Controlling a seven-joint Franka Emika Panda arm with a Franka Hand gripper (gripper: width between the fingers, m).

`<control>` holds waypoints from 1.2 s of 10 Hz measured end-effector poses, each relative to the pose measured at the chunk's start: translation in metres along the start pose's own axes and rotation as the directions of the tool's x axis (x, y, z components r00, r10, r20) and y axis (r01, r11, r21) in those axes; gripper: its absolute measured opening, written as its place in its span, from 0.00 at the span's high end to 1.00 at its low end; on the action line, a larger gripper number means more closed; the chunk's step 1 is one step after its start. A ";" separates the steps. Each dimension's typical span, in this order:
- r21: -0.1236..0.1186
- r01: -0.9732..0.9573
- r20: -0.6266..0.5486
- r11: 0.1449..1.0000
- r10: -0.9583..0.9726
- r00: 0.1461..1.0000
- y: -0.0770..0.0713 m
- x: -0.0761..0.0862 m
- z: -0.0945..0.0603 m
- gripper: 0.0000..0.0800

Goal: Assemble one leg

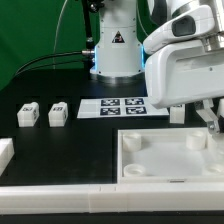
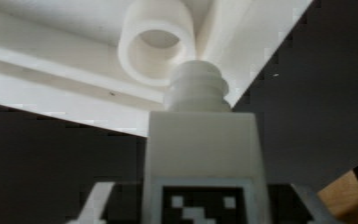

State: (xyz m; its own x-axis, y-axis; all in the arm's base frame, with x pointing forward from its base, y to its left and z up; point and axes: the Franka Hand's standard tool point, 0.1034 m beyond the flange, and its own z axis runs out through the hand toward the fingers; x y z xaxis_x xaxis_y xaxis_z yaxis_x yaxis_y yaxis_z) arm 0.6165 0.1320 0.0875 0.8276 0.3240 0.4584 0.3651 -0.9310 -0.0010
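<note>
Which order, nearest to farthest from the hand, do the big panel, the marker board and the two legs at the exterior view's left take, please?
1. Big panel, just beneath the hand.
2. Marker board, mid-table.
3. Inner leg, on the exterior view's left.
4. Outer leg, farthest to that left.

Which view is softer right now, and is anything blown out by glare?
Wrist view: the leg sits very close and looks soft, its tag smeared; the panel socket beyond is also blurred. Exterior view: evenly lit, and the white arm housing isn't blown out, keeping its edge detail; the marker board tags stand out sharply.
</note>
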 end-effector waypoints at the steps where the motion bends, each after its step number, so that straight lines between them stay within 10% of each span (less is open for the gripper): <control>1: -0.009 0.006 -0.023 1.000 -0.006 1.000 0.002 0.001 0.001 0.64; 12: -0.024 0.002 -0.041 1.000 -0.003 0.999 0.011 -0.010 0.010 0.64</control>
State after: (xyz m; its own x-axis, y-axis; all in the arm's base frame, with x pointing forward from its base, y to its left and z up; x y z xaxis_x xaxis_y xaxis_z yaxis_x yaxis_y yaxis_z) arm 0.6168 0.1207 0.0743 0.8084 0.3195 0.4944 0.3565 -0.9341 0.0208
